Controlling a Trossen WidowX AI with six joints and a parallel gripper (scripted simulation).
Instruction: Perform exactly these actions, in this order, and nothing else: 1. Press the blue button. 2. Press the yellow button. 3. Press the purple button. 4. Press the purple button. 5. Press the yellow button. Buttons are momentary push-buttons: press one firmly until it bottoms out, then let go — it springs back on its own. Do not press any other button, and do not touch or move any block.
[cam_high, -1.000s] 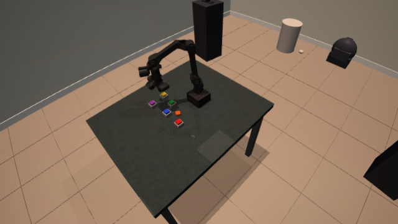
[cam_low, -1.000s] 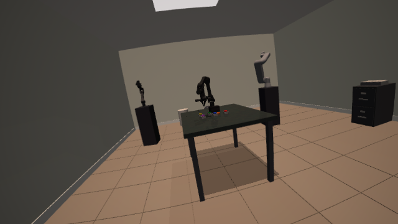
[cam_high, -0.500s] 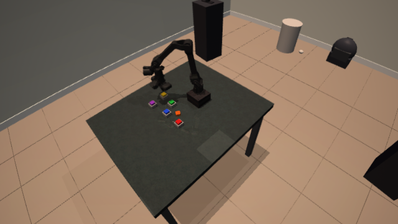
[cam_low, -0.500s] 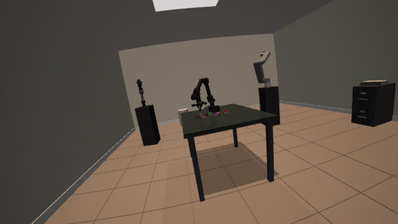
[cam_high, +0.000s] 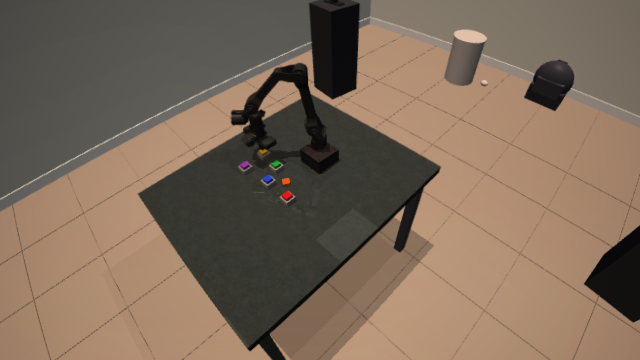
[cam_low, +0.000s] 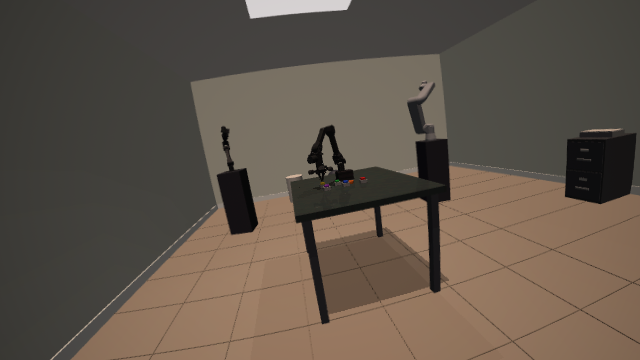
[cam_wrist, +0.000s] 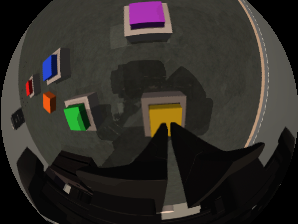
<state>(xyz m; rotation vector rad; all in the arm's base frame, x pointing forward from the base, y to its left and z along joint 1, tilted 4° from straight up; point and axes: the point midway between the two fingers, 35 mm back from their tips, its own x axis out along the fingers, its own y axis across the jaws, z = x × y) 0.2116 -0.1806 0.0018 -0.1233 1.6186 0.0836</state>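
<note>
My gripper is shut and empty, pointing down. In the wrist view its fingertips overlap the near part of the yellow button; they look close above it, and contact cannot be told. The purple button stands beyond the yellow one in the wrist view. The blue button stands at the upper left there. The caps of the purple and blue buttons stand raised on their pale bases.
The green button is left of the yellow one in the wrist view. An orange block lies near the blue button. The red button is farther off. All stand on the dark table.
</note>
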